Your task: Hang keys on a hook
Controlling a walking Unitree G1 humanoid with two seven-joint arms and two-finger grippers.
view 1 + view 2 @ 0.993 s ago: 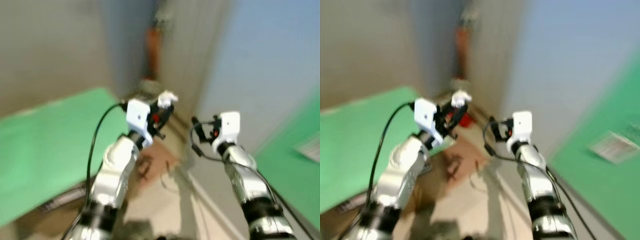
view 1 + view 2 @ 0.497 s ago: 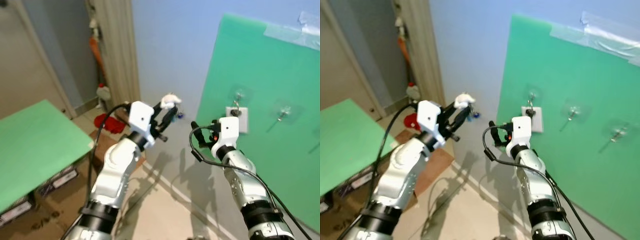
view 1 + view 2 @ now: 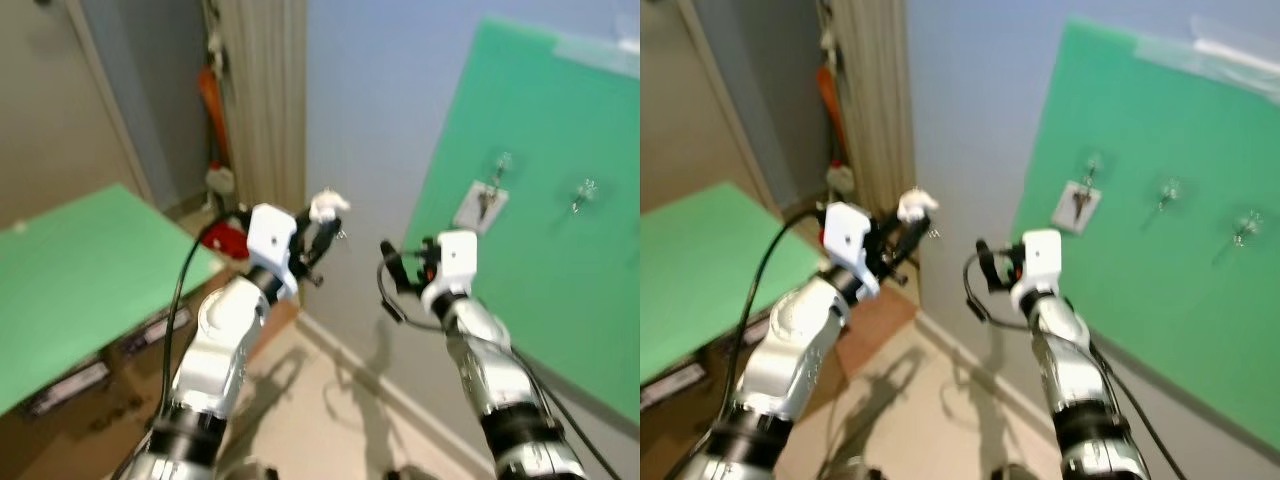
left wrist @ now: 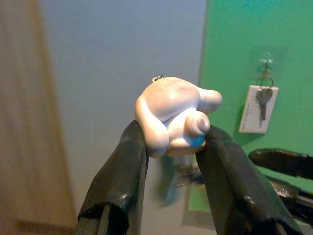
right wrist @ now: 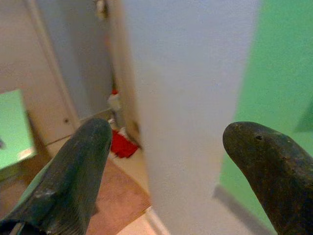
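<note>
Over on the left, the left hand (image 4: 168, 142) is pinching the keys (image 4: 172, 115) by their white charm, held up near the wall. Right hand (image 5: 166, 161) is spread and empty. Free hooks (image 3: 583, 193) on the green board (image 3: 560, 270) are well apart, so hanging's not done.

Home hallway, blue wall (image 3: 370, 120), doorframe (image 3: 265, 100), cardboard boxes (image 3: 90, 400)

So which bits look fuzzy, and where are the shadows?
In the left wrist view the white charm pinched by the left gripper is sharp, while the keys dangling under it are smeared. Both eye views are a little soft all over. In the left eye view the arms' dark shadows fall on the floor by the wall.
</note>
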